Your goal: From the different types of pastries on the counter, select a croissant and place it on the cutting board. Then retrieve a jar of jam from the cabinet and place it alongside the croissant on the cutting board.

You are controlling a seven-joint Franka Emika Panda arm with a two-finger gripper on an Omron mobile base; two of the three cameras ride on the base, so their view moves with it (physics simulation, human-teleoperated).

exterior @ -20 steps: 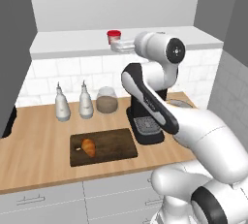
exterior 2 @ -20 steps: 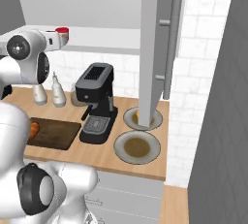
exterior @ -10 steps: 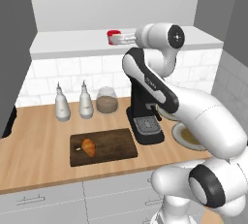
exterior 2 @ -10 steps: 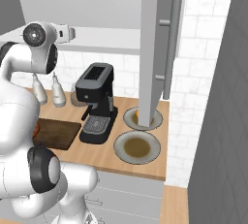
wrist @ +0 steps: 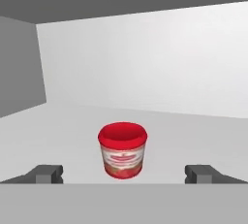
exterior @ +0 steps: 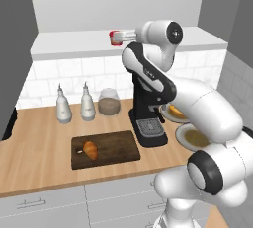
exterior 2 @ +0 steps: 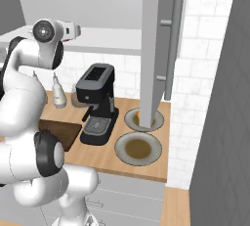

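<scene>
Jam is what we are after now: the jar of jam (wrist: 122, 150) stands upright on the white shelf floor of the cabinet (exterior: 74, 5), red lid on top and a pale labelled band below it. In the hand view it sits centred ahead of us, between the two dark fingertips (wrist: 46, 174) but not touching either one. Our gripper (wrist: 123, 174) has its jaws spread wide with nothing between them, so the jar is not yet held. From the left base view, the hand reaches level into the recess with the jar (exterior: 115, 37) just at its tip.

Below, the first half of the job looks finished. The croissant (exterior: 90, 149) lies on the cutting board (exterior: 116, 145), toward its left end, leaving bare wood to its right. The board rests on the counter (exterior: 34, 158), just beside the black coffee machine (exterior: 148, 118).

What remains, as we judge it, is to advance a little so the jar sits between the fingers, close on it, lift it out of the cabinet and set it down on the board's free part next to the croissant.
</scene>
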